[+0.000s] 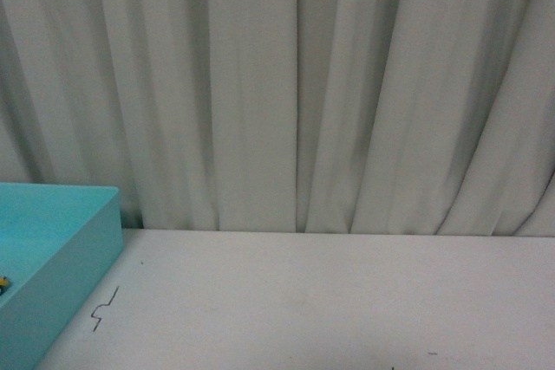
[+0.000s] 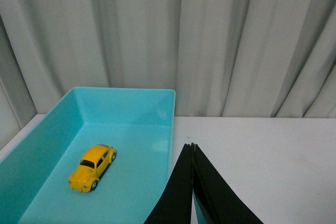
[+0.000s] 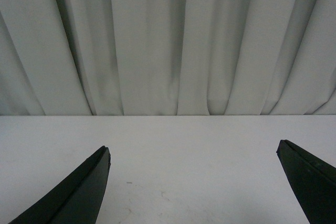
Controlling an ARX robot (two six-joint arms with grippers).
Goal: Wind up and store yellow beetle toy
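Observation:
The yellow beetle toy (image 2: 92, 167) rests on its wheels on the floor of a turquoise bin (image 2: 128, 94), seen in the left wrist view. My left gripper (image 2: 191, 146) is shut with nothing in it, its black fingers pressed together above the bin's near side wall, apart from the toy. In the front view only a tiny yellow speck of the toy (image 1: 3, 282) shows inside the bin (image 1: 82, 253) at the far left. My right gripper (image 3: 194, 149) is open over bare white table, with nothing between its fingers.
A white table (image 1: 329, 301) runs to a pale pleated curtain (image 1: 295, 84) at the back. A small dark squiggle mark (image 1: 104, 309) lies on the tabletop beside the bin.

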